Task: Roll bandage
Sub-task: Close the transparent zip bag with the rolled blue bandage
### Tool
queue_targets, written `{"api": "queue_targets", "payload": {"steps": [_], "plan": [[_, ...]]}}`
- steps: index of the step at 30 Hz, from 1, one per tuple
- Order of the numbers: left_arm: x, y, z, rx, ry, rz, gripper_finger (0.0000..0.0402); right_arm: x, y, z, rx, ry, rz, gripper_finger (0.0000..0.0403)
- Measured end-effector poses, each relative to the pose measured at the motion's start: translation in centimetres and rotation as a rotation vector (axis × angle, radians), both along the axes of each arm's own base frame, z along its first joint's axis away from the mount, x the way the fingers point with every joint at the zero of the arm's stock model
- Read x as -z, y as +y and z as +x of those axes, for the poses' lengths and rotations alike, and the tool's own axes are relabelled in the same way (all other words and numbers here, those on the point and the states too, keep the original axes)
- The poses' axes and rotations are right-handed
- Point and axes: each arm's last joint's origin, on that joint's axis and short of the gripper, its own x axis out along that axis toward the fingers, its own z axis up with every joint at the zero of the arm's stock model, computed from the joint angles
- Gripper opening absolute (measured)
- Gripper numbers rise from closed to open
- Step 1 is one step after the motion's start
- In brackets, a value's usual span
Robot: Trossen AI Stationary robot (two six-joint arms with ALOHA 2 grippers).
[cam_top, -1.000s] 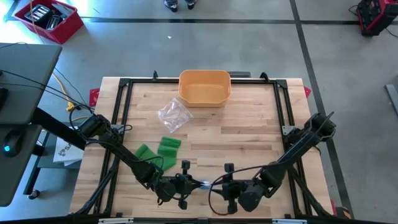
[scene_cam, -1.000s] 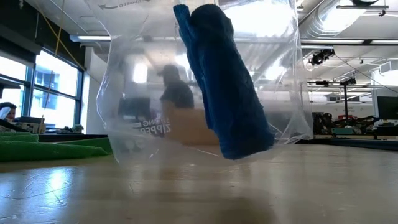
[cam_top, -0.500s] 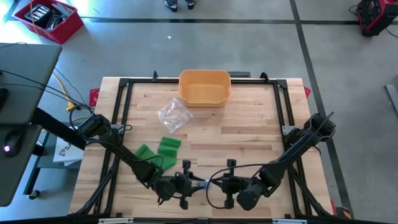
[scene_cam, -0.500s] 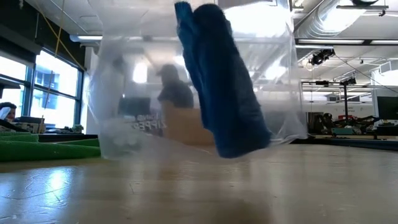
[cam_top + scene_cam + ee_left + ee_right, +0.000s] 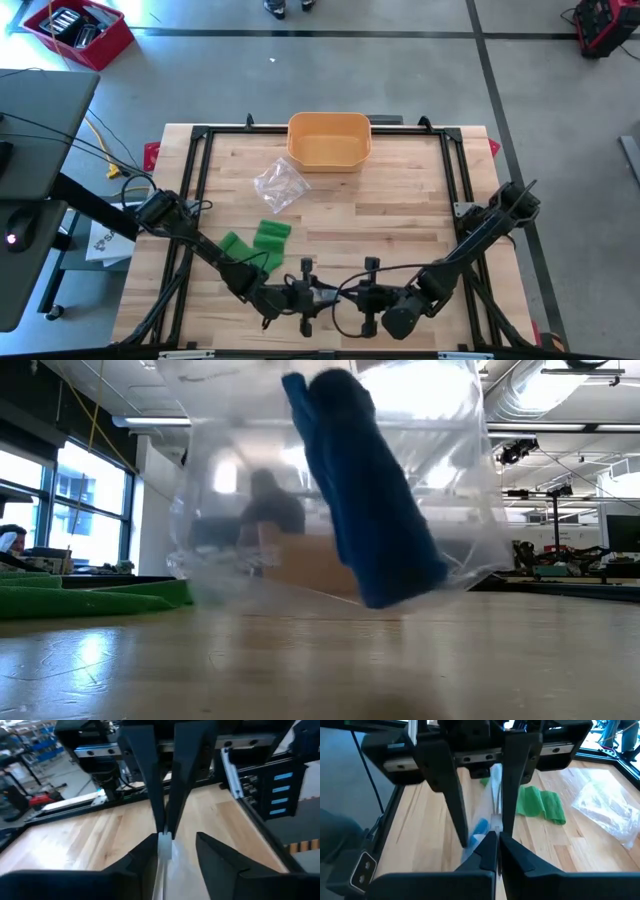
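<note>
Both arms are dark, skinny tube links with chunky black joints and thin black cables looping off the wrists. Fingers (image 5: pixel 455 800) are long matte-black wedges, and right behind the jaws sits a silvery rail with small screws.

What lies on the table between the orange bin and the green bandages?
A crumpled clear plastic bag lies between the orange bin and the green bandages, seen in the high view.
</note>
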Motion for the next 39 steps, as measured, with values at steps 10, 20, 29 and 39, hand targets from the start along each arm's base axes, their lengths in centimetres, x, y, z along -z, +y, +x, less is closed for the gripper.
{"api": "queue_targets", "payload": {"steps": [10, 20, 29, 39], "plan": [[-0.7, -0.5, -0.6, -0.026, -0.026, 0.054, 0.0047, 0.0, 0.1, -0.1, -0.004, -0.001, 0.0, 0.0], [-0.5, -0.6, -0.9, -0.063, -0.005, 0.085, 0.0018, 0.0, 0.3, -0.3, -0.005, -0.002, 0.001, 0.0], [-0.5, -1.8, -2.8, -0.098, 0.054, 0.161, 0.0032, 0.0, 0.9, -0.7, -0.02, -0.007, 0.001, 0.0], [-2.1, -1.5, -7.2, -0.059, 0.25, 0.134, 0.0031, -0.3, 0.9, -0.9, -0.023, -0.014, 0.006, 0.0]]}}
